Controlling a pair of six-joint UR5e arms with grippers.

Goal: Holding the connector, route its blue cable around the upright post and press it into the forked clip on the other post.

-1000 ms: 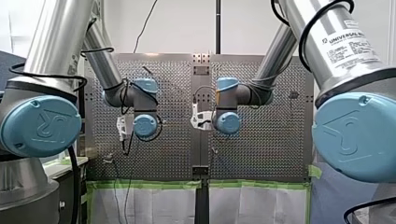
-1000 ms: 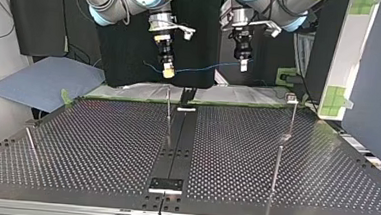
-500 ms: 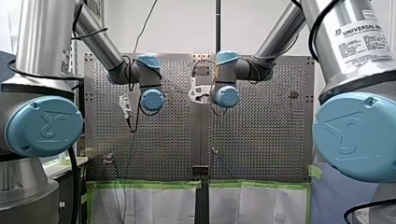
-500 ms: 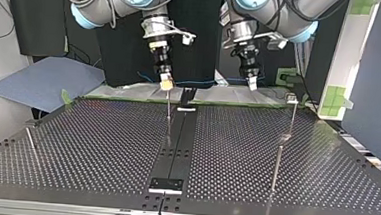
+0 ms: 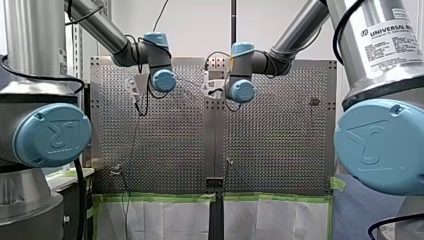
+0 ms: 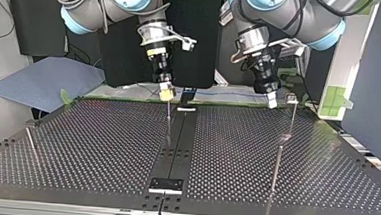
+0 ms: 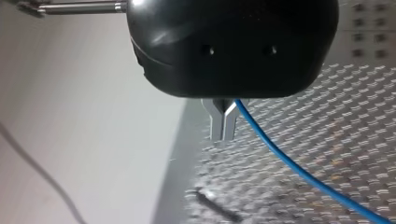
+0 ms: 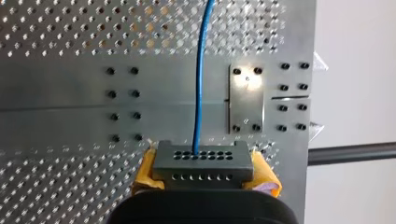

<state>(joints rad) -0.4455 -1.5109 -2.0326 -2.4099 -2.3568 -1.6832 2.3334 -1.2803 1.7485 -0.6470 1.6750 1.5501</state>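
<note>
Front and top views face each other across the table (image 6: 101, 147); wrist views close.

Bright, even light; glare on the steel plate (image 8: 246, 80), soft sheen on my left pincer (image 7: 223, 123).

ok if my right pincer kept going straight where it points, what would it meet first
Probably the perforated table, on its plain strip; the right pincer also hangs close over the thin post, though depth is unclear.
</note>
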